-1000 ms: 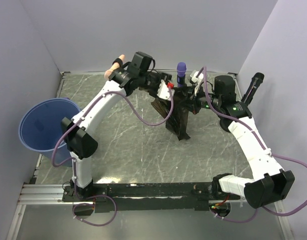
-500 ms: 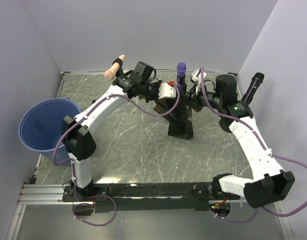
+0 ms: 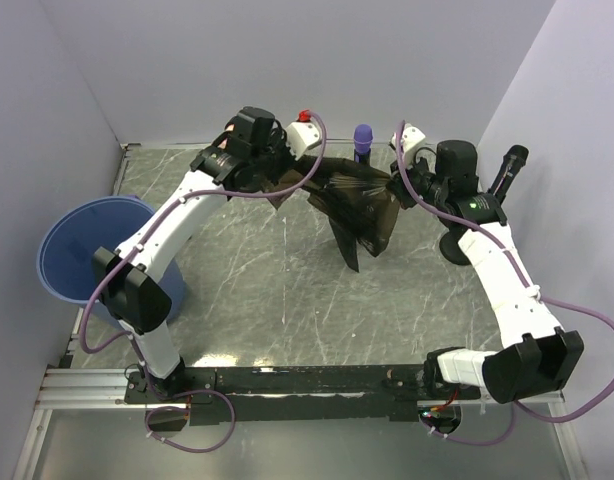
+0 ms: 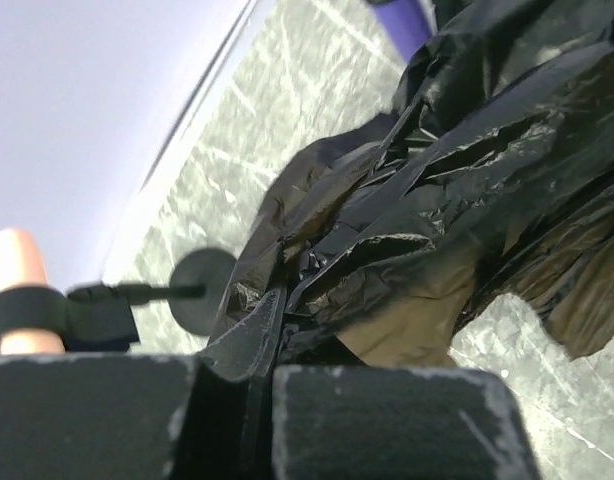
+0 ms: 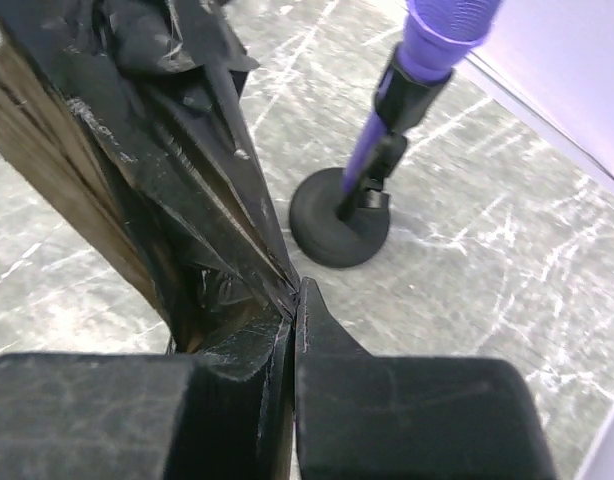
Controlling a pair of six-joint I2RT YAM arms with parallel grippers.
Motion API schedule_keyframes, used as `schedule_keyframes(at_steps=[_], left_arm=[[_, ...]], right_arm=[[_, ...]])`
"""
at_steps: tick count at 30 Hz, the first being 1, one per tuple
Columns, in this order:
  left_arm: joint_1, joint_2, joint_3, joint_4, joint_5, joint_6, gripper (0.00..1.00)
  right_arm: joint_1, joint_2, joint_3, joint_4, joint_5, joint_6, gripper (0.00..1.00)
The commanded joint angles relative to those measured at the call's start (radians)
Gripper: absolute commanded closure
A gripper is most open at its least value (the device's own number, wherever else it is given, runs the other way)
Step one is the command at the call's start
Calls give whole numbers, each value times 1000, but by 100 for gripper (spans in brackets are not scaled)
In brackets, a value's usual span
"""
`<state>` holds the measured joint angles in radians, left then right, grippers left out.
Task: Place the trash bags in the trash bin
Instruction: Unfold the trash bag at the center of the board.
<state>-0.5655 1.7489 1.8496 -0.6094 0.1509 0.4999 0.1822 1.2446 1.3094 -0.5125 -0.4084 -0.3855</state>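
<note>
A black trash bag hangs stretched between my two grippers above the back of the table, its loose end drooping toward the marble surface. My left gripper is shut on the bag's left edge, and the crumpled film fills the view past its fingers. On the bag's right corner my right gripper is shut, its tips pinching the gathered plastic. The trash bin, a large round blue bucket, stands at the table's left edge, well left of the bag.
A purple post on a round black base stands just behind the bag, near the back wall. A peach post on another black base is behind the left arm. Walls close in the table at the back and on both sides.
My left gripper went from open to shut on the bag and pulled its edge to the left. The bag, earlier hanging narrow from the right gripper, now spreads between both.
</note>
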Motion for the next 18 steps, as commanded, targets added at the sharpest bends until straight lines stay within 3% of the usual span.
schedule_keyframes(at_steps=[1, 6, 12, 15, 18], left_arm=[[13, -49, -29, 14, -82, -99, 99], [29, -49, -21, -6, -140, -112, 99], [41, -39, 35, -16, -148, -138, 99], [41, -9, 198, -27, -139, -179, 99], [39, 62, 443, -35, -148, -231, 100]], right_arm=[[-12, 10, 63, 52, 88, 0, 100], [-13, 35, 73, 68, 154, -21, 100], [-13, 81, 149, 80, 122, -15, 100], [-3, 133, 304, 86, 66, 11, 100], [17, 251, 587, 20, 13, 34, 100]])
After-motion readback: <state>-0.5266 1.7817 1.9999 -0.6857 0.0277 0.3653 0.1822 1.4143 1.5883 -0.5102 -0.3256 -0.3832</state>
